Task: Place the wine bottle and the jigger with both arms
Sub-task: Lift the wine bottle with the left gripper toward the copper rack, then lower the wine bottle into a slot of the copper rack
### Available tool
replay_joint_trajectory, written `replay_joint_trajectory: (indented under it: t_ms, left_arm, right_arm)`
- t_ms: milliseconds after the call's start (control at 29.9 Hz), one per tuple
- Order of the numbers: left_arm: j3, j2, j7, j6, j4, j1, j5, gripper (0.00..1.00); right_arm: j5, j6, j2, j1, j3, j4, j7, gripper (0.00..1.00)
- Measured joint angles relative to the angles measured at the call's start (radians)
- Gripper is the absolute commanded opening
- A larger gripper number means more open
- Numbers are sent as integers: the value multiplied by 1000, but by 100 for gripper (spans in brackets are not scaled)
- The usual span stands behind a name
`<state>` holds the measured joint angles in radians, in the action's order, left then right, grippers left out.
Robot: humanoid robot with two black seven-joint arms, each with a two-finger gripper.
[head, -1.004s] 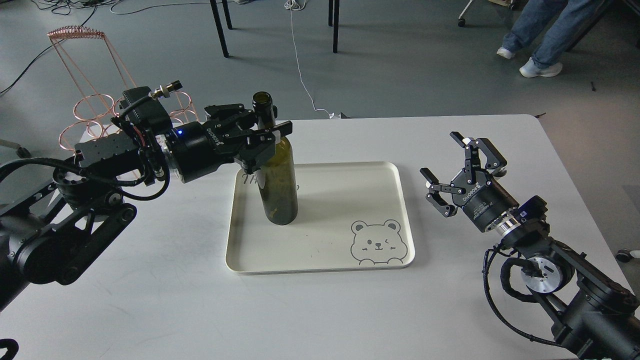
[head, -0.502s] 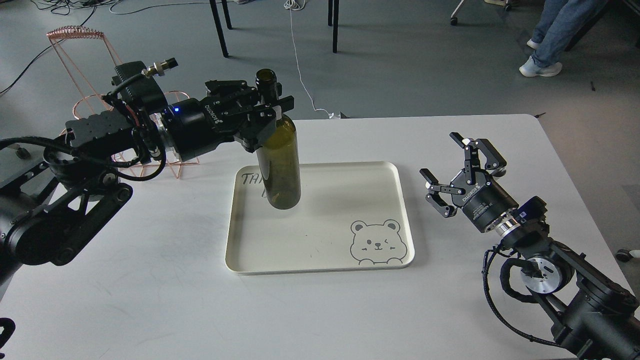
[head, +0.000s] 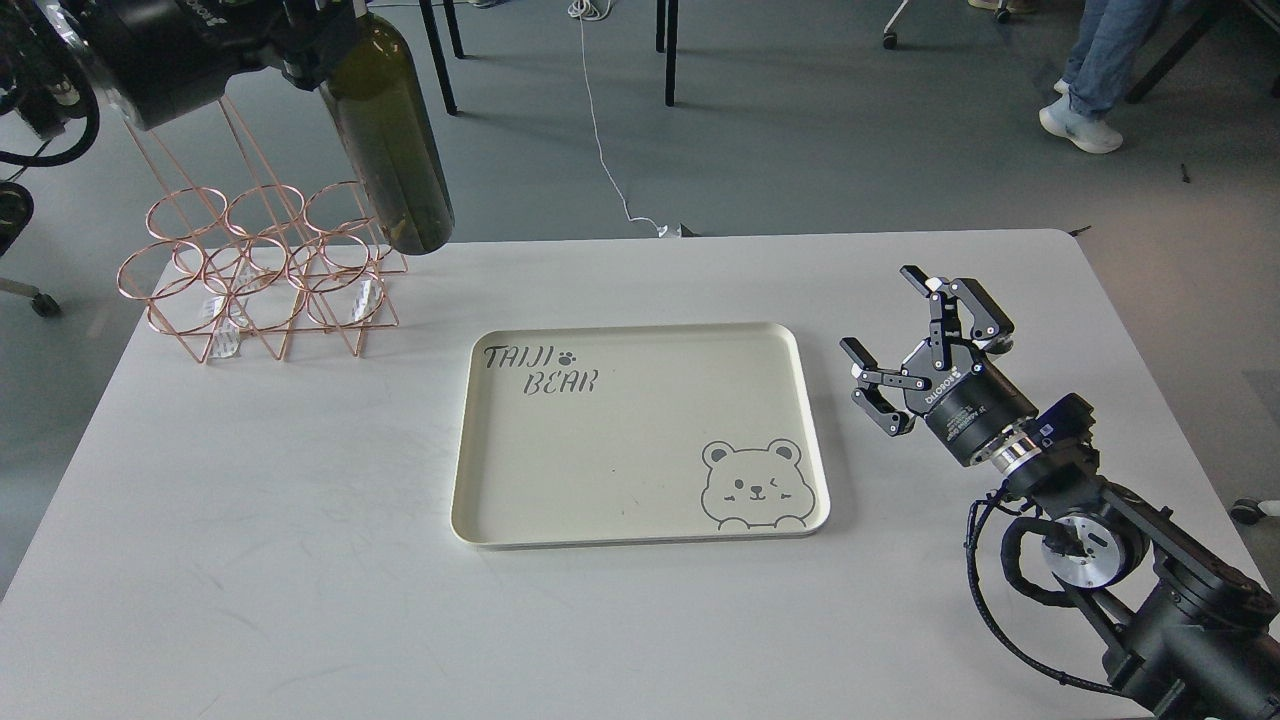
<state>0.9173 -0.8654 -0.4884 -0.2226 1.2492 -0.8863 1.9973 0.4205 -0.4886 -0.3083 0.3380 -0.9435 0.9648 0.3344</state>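
The dark olive-green wine bottle (head: pixel 395 140) hangs tilted in the air at the top left, its base just above the table's back edge beside the copper wire rack (head: pixel 255 270); its neck is cut off by the view's top edge. My left gripper (head: pixel 305 35) is shut on the bottle's upper part and is only partly in view. My right gripper (head: pixel 882 310) is open and empty, low over the table right of the cream tray (head: pixel 640 450). The jigger is not in view.
The cream tray with bear print lies empty in the middle of the white table (head: pixel 300 560). The copper rack stands at the table's back left corner. Chair legs, cables and a person's legs (head: pixel 1095 60) are on the floor behind.
My left gripper has lifted the wine bottle off the tray and carried it up and left, to above the rack's right side. The right arm has not moved.
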Motion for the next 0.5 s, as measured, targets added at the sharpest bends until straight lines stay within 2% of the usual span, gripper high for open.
replay_joint_trajectory:
  t_ms: [268, 502]
  left_arm:
    - [0, -23, 0, -17, -94, -1, -20, 18]
    - [-40, -9, 0, 21, -164, 5, -24, 18]
  right_arm:
    - [0, 0, 1, -2, 0, 1, 0, 98]
    - [0, 0, 0, -5, 0, 1, 0, 98]
